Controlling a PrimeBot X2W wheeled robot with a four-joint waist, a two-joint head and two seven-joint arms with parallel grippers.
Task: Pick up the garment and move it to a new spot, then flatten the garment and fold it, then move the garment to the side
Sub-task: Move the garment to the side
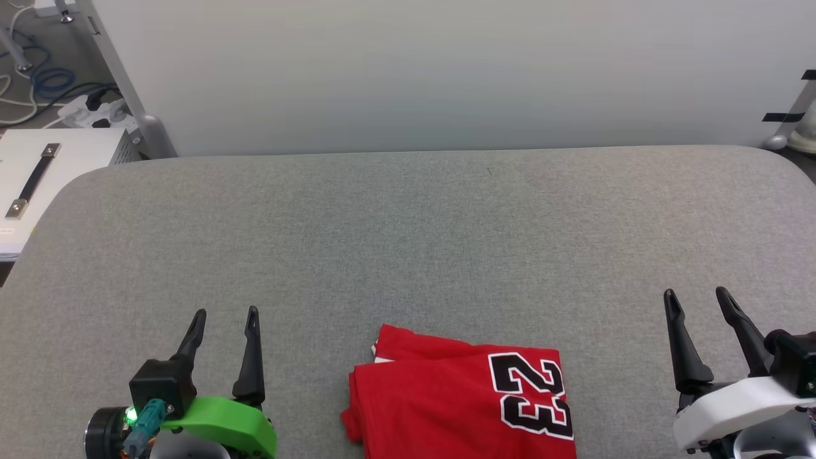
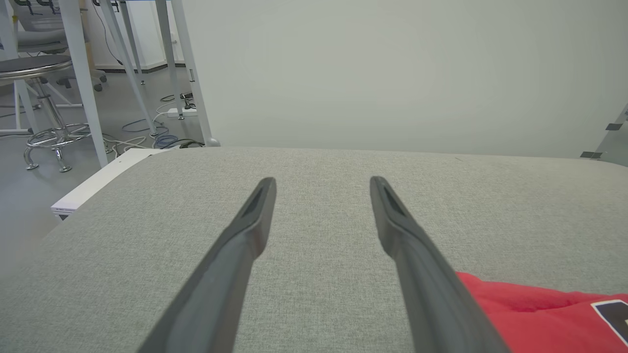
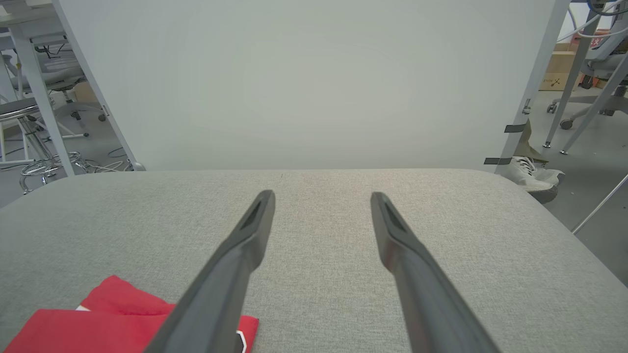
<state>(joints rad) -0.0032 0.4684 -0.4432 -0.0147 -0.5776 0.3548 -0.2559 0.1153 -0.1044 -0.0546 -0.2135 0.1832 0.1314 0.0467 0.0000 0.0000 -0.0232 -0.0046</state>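
The garment (image 1: 446, 395), a red jersey folded into a compact rectangle with black white-outlined "23" on top, lies at the near edge of the grey padded table (image 1: 408, 242), between the two arms. My left gripper (image 1: 225, 313) hovers open to its left, nothing between its fingers. My right gripper (image 1: 696, 295) stands open well to its right, also empty. In the left wrist view the garment (image 2: 539, 314) shows at the lower right beside the open left gripper (image 2: 322, 182). In the right wrist view the garment (image 3: 98, 323) lies at the lower left of the open right gripper (image 3: 322, 196).
A pale wall panel (image 1: 446, 70) rises behind the table's far edge. A white box with a black handle (image 1: 44, 172) sits off the table's left side, with cables (image 1: 38, 83) on the floor beyond. A person's shoe (image 3: 532, 177) rests on the floor past the right corner.
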